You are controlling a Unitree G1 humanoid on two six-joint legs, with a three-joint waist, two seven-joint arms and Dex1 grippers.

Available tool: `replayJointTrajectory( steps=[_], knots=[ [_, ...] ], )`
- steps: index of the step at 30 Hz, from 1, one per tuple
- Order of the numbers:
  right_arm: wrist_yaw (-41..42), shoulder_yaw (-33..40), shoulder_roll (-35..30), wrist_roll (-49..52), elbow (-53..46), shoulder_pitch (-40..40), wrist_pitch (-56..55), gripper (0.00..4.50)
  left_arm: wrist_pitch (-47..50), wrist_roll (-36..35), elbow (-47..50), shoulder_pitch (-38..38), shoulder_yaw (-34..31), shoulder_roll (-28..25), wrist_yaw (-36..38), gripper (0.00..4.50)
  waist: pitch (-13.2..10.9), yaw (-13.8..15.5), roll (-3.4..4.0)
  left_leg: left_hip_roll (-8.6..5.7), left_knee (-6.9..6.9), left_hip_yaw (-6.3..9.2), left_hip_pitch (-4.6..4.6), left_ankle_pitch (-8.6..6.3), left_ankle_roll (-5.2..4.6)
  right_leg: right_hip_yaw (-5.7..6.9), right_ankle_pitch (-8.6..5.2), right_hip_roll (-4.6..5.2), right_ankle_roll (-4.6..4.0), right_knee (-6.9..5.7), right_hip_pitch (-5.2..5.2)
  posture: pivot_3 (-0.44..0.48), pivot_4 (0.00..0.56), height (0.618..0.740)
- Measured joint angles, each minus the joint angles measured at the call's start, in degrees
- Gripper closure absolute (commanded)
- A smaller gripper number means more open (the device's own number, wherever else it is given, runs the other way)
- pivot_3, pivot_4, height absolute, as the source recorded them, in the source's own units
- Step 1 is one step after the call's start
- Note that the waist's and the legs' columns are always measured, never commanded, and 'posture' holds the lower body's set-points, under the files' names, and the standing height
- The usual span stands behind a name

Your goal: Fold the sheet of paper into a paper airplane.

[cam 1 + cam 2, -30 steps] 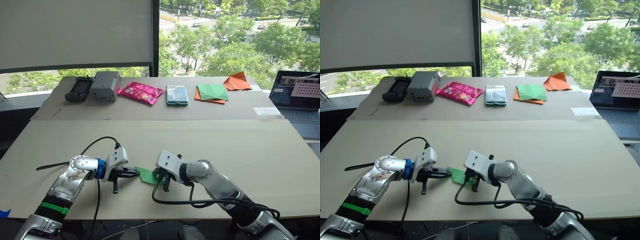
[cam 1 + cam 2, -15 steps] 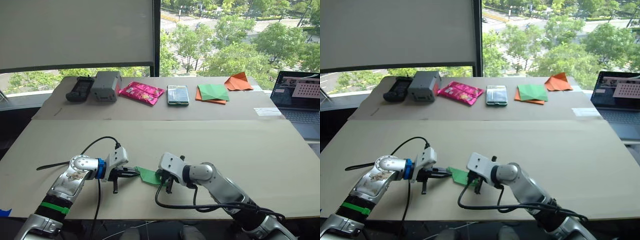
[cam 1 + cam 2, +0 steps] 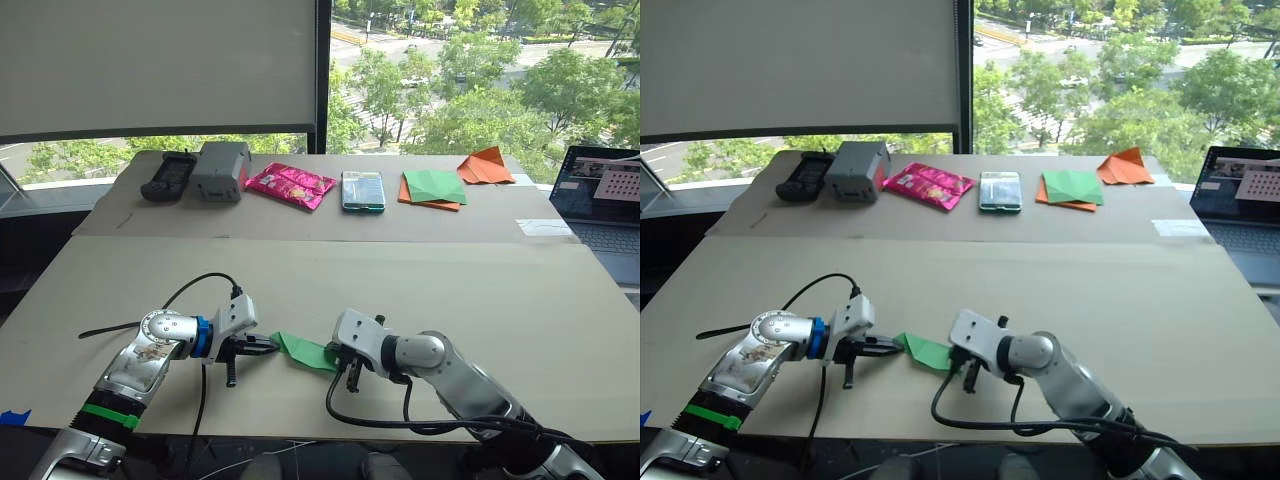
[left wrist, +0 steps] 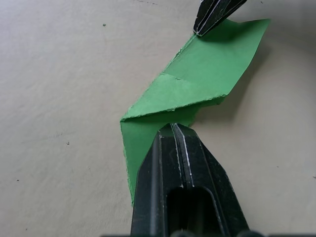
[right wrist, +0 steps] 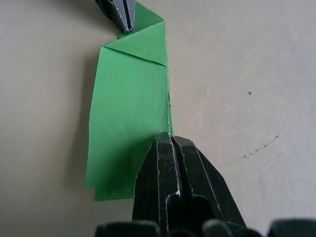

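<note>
The sheet of paper [image 3: 305,351] is bright green and folded into a narrow strip with a triangular flap. It lies near the front edge of the near table [image 3: 450,290], between my two grippers. My left gripper [image 3: 268,344] is shut on its left end, seen close in the left wrist view as fingertips [image 4: 173,129] pinching the paper [image 4: 207,69]. My right gripper [image 3: 338,362] is shut and presses on the right end; in the right wrist view its fingertips [image 5: 165,140] press on the edge of the strip [image 5: 131,103]. Each wrist view also shows the other gripper's tip at the paper's far end.
On the far table stand a black remote [image 3: 167,176], a grey box [image 3: 220,170], a pink packet [image 3: 290,184], a clear-lidded plastic box with a teal base [image 3: 362,190], a darker green sheet on orange paper [image 3: 433,187] and an orange paper triangle [image 3: 487,166]. A laptop [image 3: 605,200] sits at the right.
The camera has shifted slightly. My right gripper has drawn a little to the right along the paper's folded edge, so more of the strip shows. The left gripper holds still.
</note>
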State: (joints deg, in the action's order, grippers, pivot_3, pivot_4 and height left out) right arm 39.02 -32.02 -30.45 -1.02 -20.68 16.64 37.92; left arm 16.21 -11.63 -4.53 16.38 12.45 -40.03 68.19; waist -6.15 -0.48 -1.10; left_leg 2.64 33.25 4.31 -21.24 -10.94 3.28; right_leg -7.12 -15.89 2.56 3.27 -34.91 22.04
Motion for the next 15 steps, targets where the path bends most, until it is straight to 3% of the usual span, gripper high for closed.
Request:
replayJointTrajectory(
  steps=[15],
  knots=[
    [0.2, 1.8, -1.8, 0.1, -2.1, -2.5, 0.1, 4.49, 0.0, 0.0, 0.0, 0.0, 0.0, 0.0, 0.1, 4.50, 0.0, 0.1, -0.13, 0.00, 0.01, -0.01, -0.01, -0.17, 0.28, 0.01, -0.03, 0.02, 0.00, 0.04, 0.01, 0.000, 0.150, 0.740]
  ],
)
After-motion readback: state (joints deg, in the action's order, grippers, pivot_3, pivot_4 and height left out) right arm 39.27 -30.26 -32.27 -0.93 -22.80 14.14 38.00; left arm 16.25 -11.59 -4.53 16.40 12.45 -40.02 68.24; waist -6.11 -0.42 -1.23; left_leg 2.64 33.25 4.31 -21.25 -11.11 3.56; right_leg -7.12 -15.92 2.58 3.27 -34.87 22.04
